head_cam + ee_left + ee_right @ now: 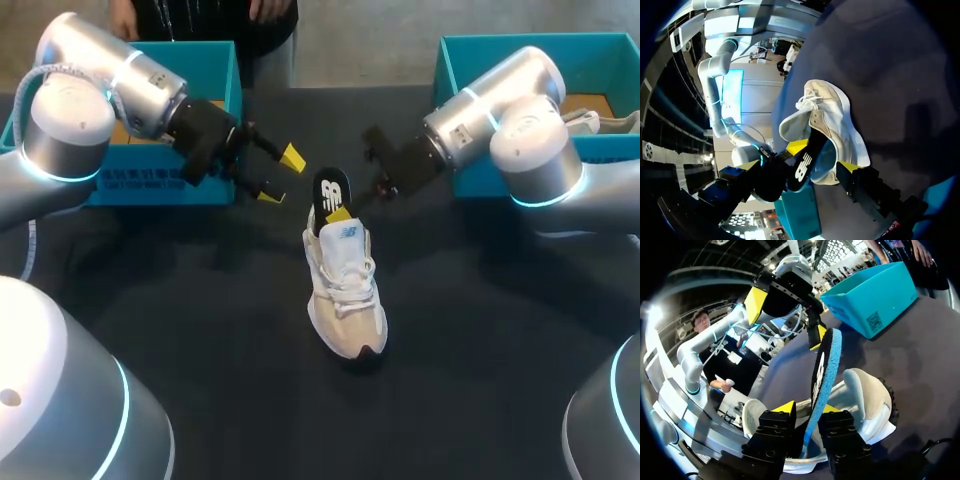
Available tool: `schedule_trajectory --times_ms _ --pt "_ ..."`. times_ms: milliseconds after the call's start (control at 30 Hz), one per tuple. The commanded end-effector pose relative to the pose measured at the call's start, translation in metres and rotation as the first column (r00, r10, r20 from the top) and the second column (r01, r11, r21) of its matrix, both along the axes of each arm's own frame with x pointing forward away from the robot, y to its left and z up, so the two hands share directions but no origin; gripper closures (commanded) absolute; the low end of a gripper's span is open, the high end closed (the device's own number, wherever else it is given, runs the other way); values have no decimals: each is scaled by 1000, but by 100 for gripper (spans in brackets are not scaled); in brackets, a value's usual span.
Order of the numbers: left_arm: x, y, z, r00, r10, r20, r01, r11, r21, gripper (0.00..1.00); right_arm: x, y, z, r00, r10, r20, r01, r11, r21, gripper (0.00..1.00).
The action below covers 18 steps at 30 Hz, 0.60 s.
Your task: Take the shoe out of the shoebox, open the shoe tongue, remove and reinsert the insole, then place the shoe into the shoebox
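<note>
**Shoe and insole, mid-extraction.** The shoe (345,290) is a pale low trainer with mesh and suede-like panels, white laces and a dark toe bumper. It lies at the centre of the frame on the dark matte desk (200,330), heel toward the upper edge. It is outside the teal left shoebox (130,185) and right shoebox (600,55) in the upper corners.

The insole (332,192), a thin black foam sheet with a blue edge, stands upright out of the heel opening. My right claw (807,410) pinches it edge-on low down, one yellow tip on each face, as far as the wrist view lets me judge contact. My left claw (280,177) hangs spread and empty to the upper left of the shoe, near the insole's top.

**Handling, as I judge it.** The insole is light, floppy and compressible, so it is best gripped at the heel end, where it should be stiffest. The shoe is light, with a soft upper and a firmer sole. The heel collar or midsole offers the surest hold, the laces the poorest.
</note>
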<state>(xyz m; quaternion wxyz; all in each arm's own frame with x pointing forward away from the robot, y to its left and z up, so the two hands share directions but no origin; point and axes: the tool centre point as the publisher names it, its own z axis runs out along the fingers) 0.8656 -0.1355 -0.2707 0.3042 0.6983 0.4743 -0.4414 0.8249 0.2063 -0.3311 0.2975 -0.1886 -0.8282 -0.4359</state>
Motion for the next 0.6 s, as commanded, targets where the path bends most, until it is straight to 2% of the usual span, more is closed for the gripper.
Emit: schedule_trajectory --times_ms 33,333,367,600 --pt "-1 0 -1 1000 2 3 -2 1000 -1 0 -1 0 1 1000 -2 1 2 1000 -3 72" --pt "-1 0 -1 1000 2 3 -2 1000 -1 0 -1 0 1 1000 -2 1 2 1000 -3 72" --pt "1 2 2 1000 -1 13 1 1000 7 0 21 0 1 1000 -8 25 8 1000 -4 100" --pt "0 3 2 1000 2 13 -2 1000 8 0 16 1 -3 1000 -8 14 8 1000 4 100"
